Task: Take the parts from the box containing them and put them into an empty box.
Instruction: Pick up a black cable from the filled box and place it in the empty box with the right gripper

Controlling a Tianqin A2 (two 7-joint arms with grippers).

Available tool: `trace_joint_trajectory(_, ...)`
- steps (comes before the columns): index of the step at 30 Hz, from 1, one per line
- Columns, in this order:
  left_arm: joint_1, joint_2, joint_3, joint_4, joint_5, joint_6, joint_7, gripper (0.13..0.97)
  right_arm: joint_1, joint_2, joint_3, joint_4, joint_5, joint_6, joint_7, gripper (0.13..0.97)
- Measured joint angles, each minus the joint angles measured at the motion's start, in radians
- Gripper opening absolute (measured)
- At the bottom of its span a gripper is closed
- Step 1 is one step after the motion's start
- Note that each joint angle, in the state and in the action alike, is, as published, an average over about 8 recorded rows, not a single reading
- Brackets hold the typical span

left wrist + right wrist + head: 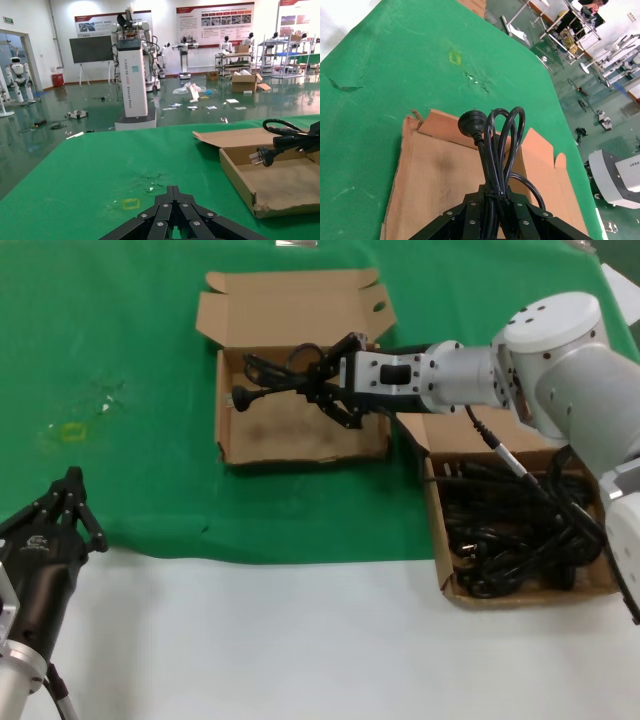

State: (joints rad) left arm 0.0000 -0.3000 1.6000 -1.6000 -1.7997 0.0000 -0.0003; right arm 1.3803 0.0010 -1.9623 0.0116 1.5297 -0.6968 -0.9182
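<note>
My right gripper (pixel 318 386) is shut on a coiled black power cord (pixel 272 376), one of the parts, and holds it just above the empty box (pixel 300 430), which has a bare brown floor. In the right wrist view the cord (pixel 492 145) runs out from my right gripper (pixel 495 197) over the box floor (pixel 435 185), plug end farthest out. The box containing the parts (pixel 450 585) sits at the right, with a heap of black cords (pixel 515 530) in it. My left gripper (pixel 72 485) waits shut at the near left; its closed tips (pixel 173 192) rest above the green cloth.
Green cloth (pixel 120 360) covers the far part of the table; a white strip (pixel 300 640) runs along the near edge. The empty box's flap lid (pixel 290 308) lies open behind it. A small yellow mark (pixel 70 432) lies on the cloth at the left.
</note>
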Motion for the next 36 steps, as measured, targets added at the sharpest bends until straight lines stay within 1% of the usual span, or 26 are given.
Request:
trace_joint_trajectory(7,0.000,0.000,0.000,0.000,0.000,0.000,0.000,0.144,-0.006,-0.001,-0.015,0.008,0.021,0.009,0.002,0.214)
trace_joint_trajectory(14,0.000,0.000,0.000,0.000,0.000,0.000,0.000,0.144,-0.014,-0.001,-0.061,0.019,0.072,0.020,0.003,0.214)
trace_joint_trajectory(23,0.000,0.000,0.000,0.000,0.000,0.000,0.000,0.144,-0.023,-0.001,-0.148,0.031,0.161,0.035,0.001,0.261)
trace_joint_trajectory(31,0.000,0.000,0.000,0.000,0.000,0.000,0.000,0.144,-0.026,-0.001,-0.226,0.040,0.257,0.044,-0.007,0.380)
trace_joint_trajectory(32,0.000,0.000,0.000,0.000,0.000,0.000,0.000,0.144,-0.026,-0.001,-0.233,0.040,0.267,0.045,-0.009,0.380)
trace_joint_trajectory(36,0.000,0.000,0.000,0.000,0.000,0.000,0.000,0.144,-0.025,-0.001,-0.248,0.042,0.296,0.046,-0.015,0.474)
